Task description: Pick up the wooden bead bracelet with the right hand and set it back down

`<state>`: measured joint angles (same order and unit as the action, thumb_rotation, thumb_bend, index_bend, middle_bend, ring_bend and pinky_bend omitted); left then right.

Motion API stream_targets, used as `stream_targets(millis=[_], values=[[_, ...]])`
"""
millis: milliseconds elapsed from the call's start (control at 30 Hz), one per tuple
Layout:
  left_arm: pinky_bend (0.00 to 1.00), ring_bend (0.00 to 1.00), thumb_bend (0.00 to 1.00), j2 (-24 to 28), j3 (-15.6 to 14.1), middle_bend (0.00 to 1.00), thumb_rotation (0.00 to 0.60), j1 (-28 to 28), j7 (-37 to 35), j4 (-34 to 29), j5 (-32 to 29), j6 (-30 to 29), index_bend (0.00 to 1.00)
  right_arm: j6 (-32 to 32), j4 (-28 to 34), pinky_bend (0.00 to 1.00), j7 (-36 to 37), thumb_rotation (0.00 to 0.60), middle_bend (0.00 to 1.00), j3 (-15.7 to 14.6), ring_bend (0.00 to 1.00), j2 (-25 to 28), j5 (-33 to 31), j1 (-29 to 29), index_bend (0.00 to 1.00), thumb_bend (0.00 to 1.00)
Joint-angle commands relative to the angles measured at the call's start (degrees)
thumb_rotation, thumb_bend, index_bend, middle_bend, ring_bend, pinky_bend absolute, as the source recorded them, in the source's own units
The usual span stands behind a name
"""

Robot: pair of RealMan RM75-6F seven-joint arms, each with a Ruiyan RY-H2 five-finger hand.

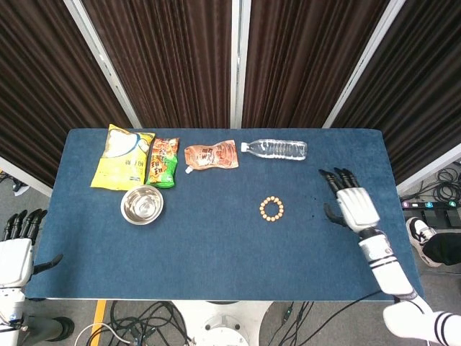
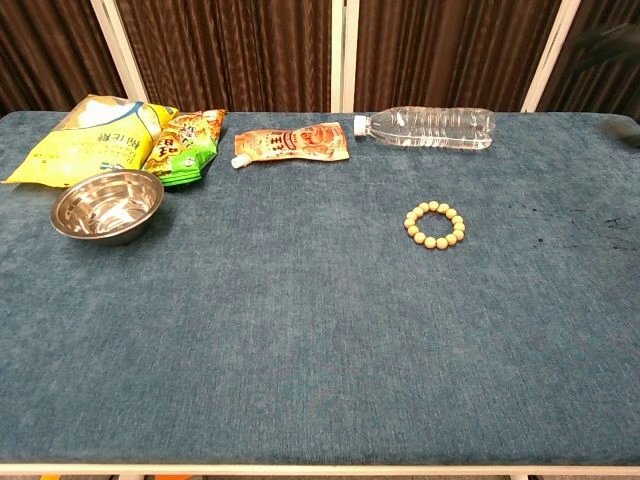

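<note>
The wooden bead bracelet (image 1: 271, 209) (image 2: 434, 225) lies flat on the blue table (image 1: 216, 245), right of centre, with nothing touching it. In the head view my right hand (image 1: 351, 204) hovers well to the right of it, near the table's right side, fingers spread and empty. Only a dark blur of it shows at the top right edge of the chest view. Off the table's left front corner sits my left hand (image 1: 17, 249), fingers straight and apart, holding nothing.
Along the back stand a yellow snack bag (image 1: 122, 157), a green snack packet (image 1: 163, 162), an orange pouch (image 1: 211, 156) and a clear water bottle (image 1: 276, 150) lying on its side. A steel bowl (image 1: 142, 205) sits front left of them.
</note>
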<state>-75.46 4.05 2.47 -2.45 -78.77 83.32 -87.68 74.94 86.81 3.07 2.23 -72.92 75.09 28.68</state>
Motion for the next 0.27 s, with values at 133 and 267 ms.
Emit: stream_targets(millis=[133, 267], values=[[0.00, 0.00, 0.00, 0.16, 0.08, 0.09, 0.600, -0.30, 1.20, -1.06, -0.76, 0.03, 0.11, 14.76, 2.94, 0.00, 7.29, 0.599, 0.11, -3.22, 0.00, 4.67, 4.95, -14.85, 0.00, 0.40], [0.00, 0.00, 0.00, -0.06, 0.38, 0.09, 0.600, -0.72, 2.00, -1.59, -1.18, -0.78, 0.11, 13.29, 4.92, 0.00, 10.01, 0.581, 0.11, -4.28, 0.00, 7.36, 6.36, -16.12, 0.00, 0.41]])
